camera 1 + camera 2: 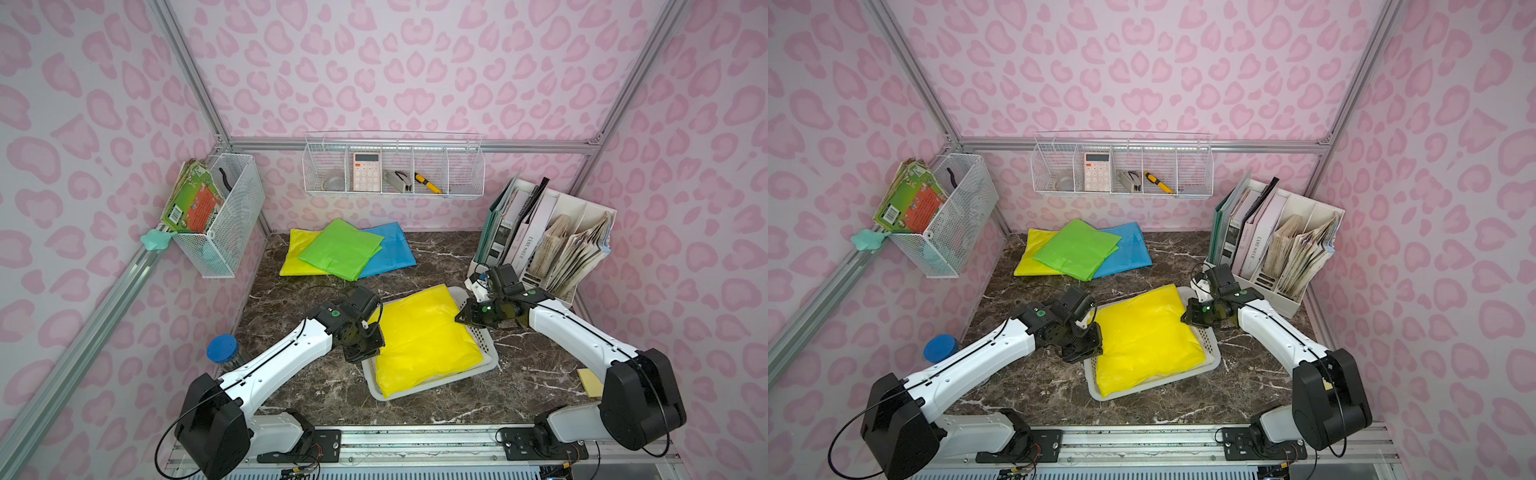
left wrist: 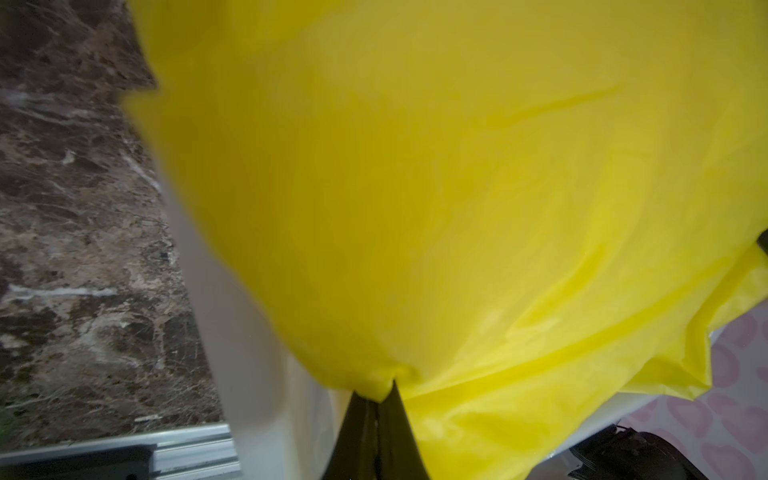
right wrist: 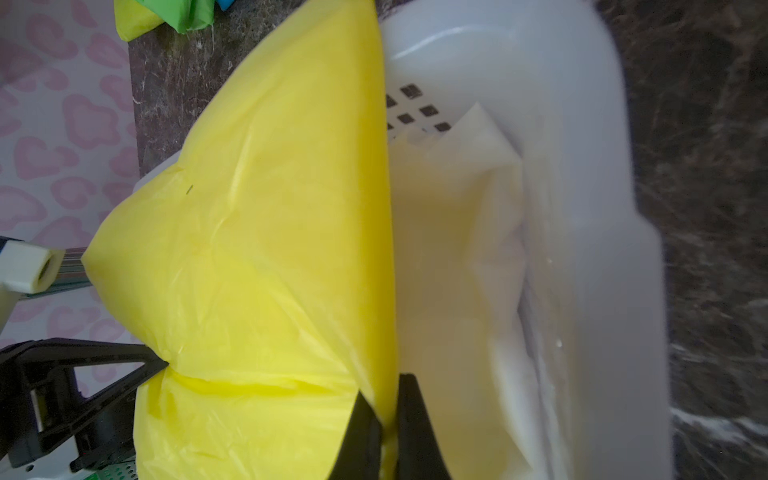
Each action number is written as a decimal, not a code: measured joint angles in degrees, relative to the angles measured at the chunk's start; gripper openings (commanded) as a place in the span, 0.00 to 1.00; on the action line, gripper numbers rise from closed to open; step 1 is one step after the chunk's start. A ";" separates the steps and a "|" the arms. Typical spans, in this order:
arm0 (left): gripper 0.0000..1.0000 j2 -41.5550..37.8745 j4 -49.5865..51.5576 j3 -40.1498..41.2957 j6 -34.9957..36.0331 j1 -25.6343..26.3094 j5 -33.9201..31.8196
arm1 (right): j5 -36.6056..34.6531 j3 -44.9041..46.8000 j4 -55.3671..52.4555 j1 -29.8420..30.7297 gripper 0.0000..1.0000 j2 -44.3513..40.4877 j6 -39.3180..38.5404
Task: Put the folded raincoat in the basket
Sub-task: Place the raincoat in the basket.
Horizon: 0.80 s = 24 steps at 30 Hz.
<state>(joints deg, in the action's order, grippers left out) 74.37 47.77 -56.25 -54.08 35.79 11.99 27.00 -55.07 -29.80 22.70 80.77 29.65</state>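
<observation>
mid-frame, the raincoat (image 1: 424, 340) draped the basket (image 1: 489, 360): light, limp, slippery, likely best held by its edges, where left gripper (image 2: 380, 399) and right gripper (image 3: 388, 415) pinched it.

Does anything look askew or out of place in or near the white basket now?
The yellow raincoat is not settled flat in the basket: it bulges above the rim and its far corner lies over the far edge. The left gripper and the right gripper are both shut on its edges. Nothing looks spilled or damaged.

Top views overhead — wrist views hug raincoat (image 2: 457, 208).
</observation>
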 measured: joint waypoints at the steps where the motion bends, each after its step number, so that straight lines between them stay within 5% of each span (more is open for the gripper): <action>1: 0.00 0.04 -0.59 0.42 0.00 0.20 0.00 | -0.07 0.15 0.00 -0.13 0.00 -0.35 -0.15; 24: 0.00 2.60 -1.51 1.70 0.02 1.90 2.25 | -0.39 4.13 -1.75 -1.09 0.00 -2.51 -2.47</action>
<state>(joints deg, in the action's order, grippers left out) 76.97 46.26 -54.54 -54.06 37.69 14.24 26.61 -50.94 -31.55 21.61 78.26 27.18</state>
